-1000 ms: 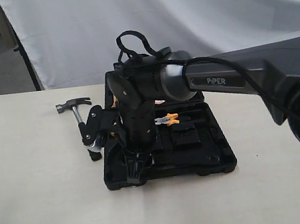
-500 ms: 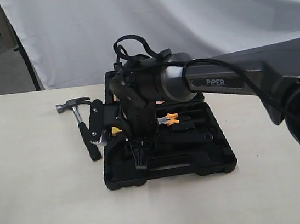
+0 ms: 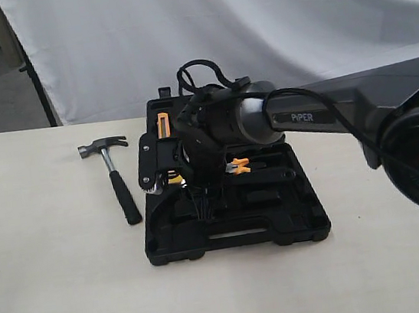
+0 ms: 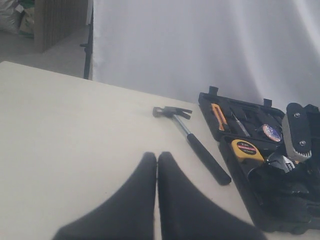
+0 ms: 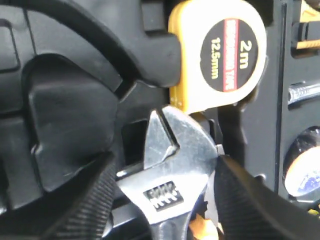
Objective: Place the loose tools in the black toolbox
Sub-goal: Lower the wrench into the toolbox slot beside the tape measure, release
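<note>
- Hovering over the bare table (image 3: pixel 56 285), the left gripper (image 4: pixel 157 156) has its fingers pressed together with nothing between them.
- Hammer (image 3: pixel 118 185): lies flat on the table just left of the toolbox (image 3: pixel 282 236) and apart from it. The steel head is at the far end, with the claw pointing toward the case.
- Right gripper (image 5: pixel 167 172): reaches across to the left end of the open toolbox. Its fingers pinch the head of the adjustable wrench (image 5: pixel 172 145) from both sides. The wrench shaft is hidden.
- Tape measure (image 5: pixel 220 55): yellow, seated in the case just beside the wrench head.
- Tape roll (image 4: pixel 271 132): sits in the far half of the case, near the tape measure.
- Pliers (image 3: pixel 238 166): orange-handled, resting in a recess near the centre of the case.
</note>
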Controlling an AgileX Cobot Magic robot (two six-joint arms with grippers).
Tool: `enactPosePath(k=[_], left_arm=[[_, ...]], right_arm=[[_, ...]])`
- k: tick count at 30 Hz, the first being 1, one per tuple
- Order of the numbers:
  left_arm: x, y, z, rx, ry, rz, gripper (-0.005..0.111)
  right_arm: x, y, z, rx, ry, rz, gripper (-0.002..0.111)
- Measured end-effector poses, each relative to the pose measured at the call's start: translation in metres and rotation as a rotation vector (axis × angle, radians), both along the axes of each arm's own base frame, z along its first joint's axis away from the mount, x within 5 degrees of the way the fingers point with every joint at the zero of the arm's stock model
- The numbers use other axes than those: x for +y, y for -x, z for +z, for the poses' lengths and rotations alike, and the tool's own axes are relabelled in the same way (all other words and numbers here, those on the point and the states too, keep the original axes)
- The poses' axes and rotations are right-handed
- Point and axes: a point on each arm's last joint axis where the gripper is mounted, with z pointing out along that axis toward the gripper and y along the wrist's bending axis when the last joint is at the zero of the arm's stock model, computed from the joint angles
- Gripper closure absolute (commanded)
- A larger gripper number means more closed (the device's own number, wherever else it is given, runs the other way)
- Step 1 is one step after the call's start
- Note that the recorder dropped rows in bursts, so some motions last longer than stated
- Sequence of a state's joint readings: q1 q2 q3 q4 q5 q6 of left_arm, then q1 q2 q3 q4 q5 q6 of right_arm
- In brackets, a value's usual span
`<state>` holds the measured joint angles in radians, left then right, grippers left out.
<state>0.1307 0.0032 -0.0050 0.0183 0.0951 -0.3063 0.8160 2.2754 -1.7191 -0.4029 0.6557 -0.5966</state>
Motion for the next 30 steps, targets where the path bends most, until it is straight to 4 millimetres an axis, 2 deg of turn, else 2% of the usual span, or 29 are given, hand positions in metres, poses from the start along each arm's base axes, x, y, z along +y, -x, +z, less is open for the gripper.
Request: enactPosePath(k=[12,14,17,19,22,30], left_arm=[[0.0,0.0,0.0,0.0,0.0,0.0,0.106],[0.0,0.0,0.0,0.0,0.0,0.0,0.106],[0.0,0.0,0.0,0.0,0.0,0.0,0.106],[0.0,0.0,0.0,0.0,0.0,0.0,0.106],[0.0,0.0,0.0,0.0,0.0,0.0,0.106],[0.0,0.0,0.0,0.0,0.0,0.0,0.106]], right_arm=[[0.0,0.0,-0.001,0.011,-0.012,-0.027,0.108],[0.0,0.0,-0.001,0.016,-0.026,-0.053,0.098],[0.0,0.0,-0.001,0.021,-0.049,-0.085,0.064],[0.0,0.0,-0.001,0.025,-0.074,-0.119,0.054],[0.0,0.0,-0.001,0.032,-0.094,-0.155,0.05],[0.001,0.002,0.011,0.033,-0.13,-0.202,0.05]])
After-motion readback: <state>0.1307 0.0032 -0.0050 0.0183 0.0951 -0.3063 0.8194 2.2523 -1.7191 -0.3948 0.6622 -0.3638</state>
